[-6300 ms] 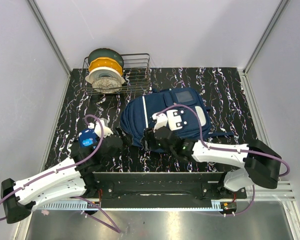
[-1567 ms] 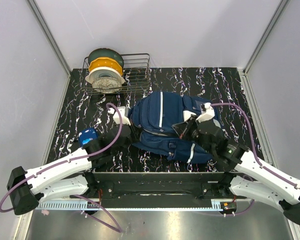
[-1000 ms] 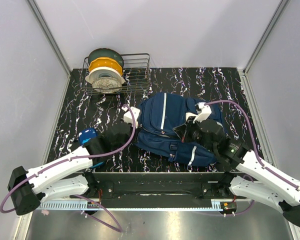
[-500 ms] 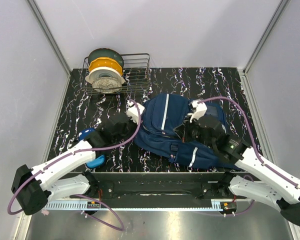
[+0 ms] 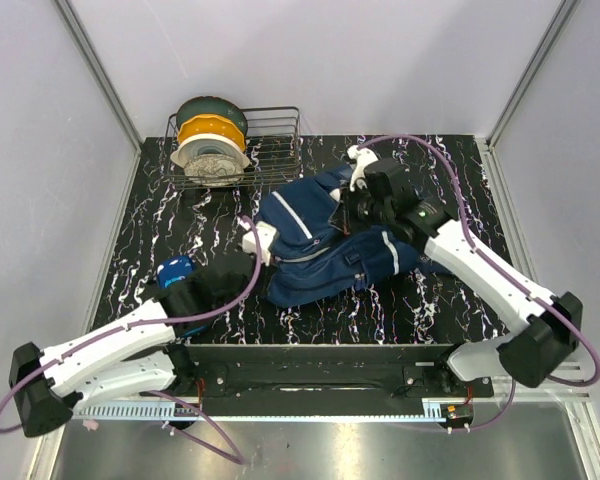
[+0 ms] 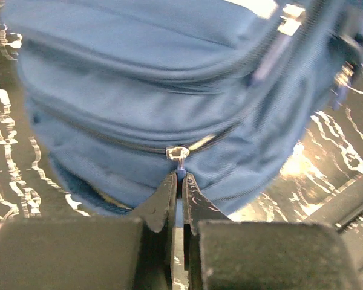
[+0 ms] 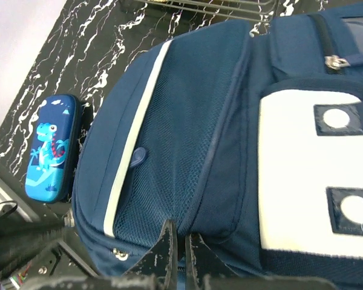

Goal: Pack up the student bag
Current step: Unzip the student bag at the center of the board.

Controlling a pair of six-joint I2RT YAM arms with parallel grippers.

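Note:
The student bag (image 5: 315, 245) lies on its side mid-table, navy with white stripes and a white front patch (image 7: 308, 175). My left gripper (image 5: 268, 258) is at the bag's near-left end. In the left wrist view it (image 6: 180, 176) is shut on the blue zipper pull (image 6: 180, 164) below the metal slider (image 6: 177, 152). My right gripper (image 5: 348, 212) reaches over from the right. In the right wrist view it (image 7: 181, 234) is shut, pinching a fold of navy fabric beside the mesh side pocket (image 7: 169, 175).
A blue dinosaur pencil case (image 5: 175, 272) lies left of the bag, partly under my left arm, and shows again as the pencil case (image 7: 48, 154) in the right wrist view. A wire rack (image 5: 270, 140) with bowls and plates stands at the back left.
My right arm has swung to the far side, carrying the bag's top with it. The left gripper has moved only a little, and the bag now lies stretched between them.

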